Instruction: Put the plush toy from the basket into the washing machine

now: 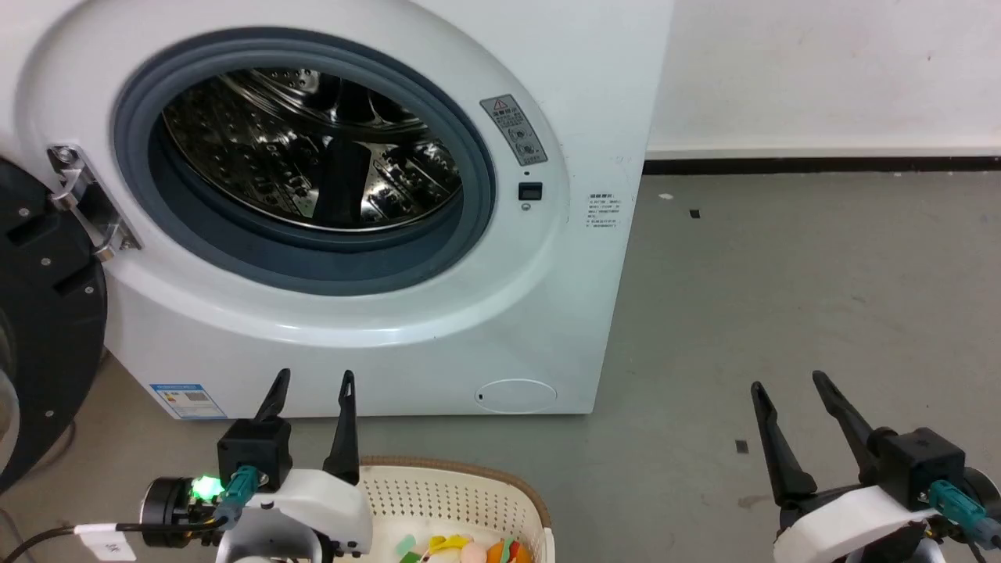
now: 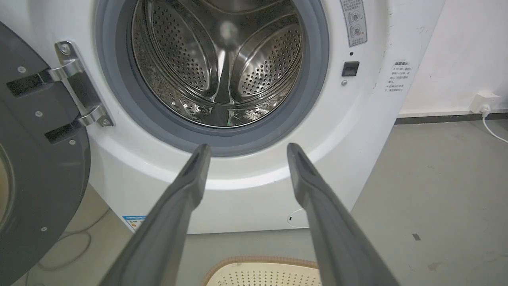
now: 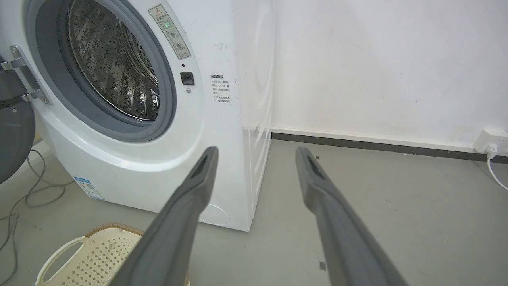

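The white washing machine (image 1: 367, 328) stands ahead with its black door (image 1: 39, 313) swung open to the left and its steel drum (image 1: 313, 148) bare. On the floor in front sits the cream basket (image 1: 469, 489), and the plush toy (image 1: 477, 551) lies in it at the head view's bottom edge, orange, pink, yellow and green. My left gripper (image 1: 314, 379) is open just above the basket's far left rim, fingers pointing at the washer. My right gripper (image 1: 788, 383) is open over bare floor to the right. The basket's rim (image 2: 262, 264) also shows below my left fingers (image 2: 190, 178), and its white handle (image 3: 59, 258) in the right wrist view.
Grey concrete floor (image 1: 782, 297) spreads to the right of the washer as far as a white wall with a dark skirting (image 1: 821, 165). Cables (image 3: 35, 194) lie on the floor at the washer's left. A wall socket with a white cord (image 3: 492, 149) is at the far right.
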{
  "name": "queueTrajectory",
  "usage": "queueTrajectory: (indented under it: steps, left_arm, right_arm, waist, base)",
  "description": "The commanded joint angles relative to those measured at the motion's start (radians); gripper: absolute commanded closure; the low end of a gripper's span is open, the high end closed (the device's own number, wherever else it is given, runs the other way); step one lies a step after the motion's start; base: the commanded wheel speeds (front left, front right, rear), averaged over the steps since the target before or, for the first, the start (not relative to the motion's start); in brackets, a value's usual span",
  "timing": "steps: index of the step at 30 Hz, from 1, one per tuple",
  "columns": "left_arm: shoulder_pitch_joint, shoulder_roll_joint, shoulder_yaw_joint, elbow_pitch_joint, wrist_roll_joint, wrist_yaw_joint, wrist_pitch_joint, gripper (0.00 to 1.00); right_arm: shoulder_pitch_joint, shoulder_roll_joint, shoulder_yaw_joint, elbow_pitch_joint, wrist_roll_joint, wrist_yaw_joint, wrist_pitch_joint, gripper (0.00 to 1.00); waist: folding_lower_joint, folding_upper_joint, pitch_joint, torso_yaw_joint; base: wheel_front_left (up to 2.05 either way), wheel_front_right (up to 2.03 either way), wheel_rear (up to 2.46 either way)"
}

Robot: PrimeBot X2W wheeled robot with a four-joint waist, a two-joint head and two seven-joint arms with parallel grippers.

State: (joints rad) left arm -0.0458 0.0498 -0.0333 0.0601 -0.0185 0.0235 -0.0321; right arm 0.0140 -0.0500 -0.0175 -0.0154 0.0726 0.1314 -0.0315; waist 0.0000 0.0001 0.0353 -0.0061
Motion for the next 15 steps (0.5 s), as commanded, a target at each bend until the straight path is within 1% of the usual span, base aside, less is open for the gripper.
queueTrajectory:
  steps: [1, 7, 15]
  left_arm:
    - [-0.025, 0.000, -0.007, 0.017, -0.008, 0.003, -0.010, 0.00]
    - [-0.072, 0.000, -0.025, 0.103, -0.013, -0.005, -0.023, 0.00]
    - [-0.147, 0.000, -0.056, 0.249, -0.036, -0.028, -0.030, 0.00]
  right_arm:
    - [-0.012, 0.000, -0.004, -0.009, 0.012, 0.000, -0.012, 0.00]
    - [-0.033, 0.000, -0.012, -0.017, 0.037, 0.000, -0.024, 0.00]
    - [-0.065, 0.000, -0.016, -0.031, 0.071, 0.000, -0.041, 0.00]
  waist:
    - [0.0000, -0.0001, 0.013, -0.004]
    - [0.0000, -0.0001, 0.062, -0.019]
    - [0.0000, -0.0001, 0.134, -0.039]
  base:
    - [0.00, 0.00, 0.00]
    - [0.00, 0.00, 0.00]
    - [0.00, 0.00, 0.00]
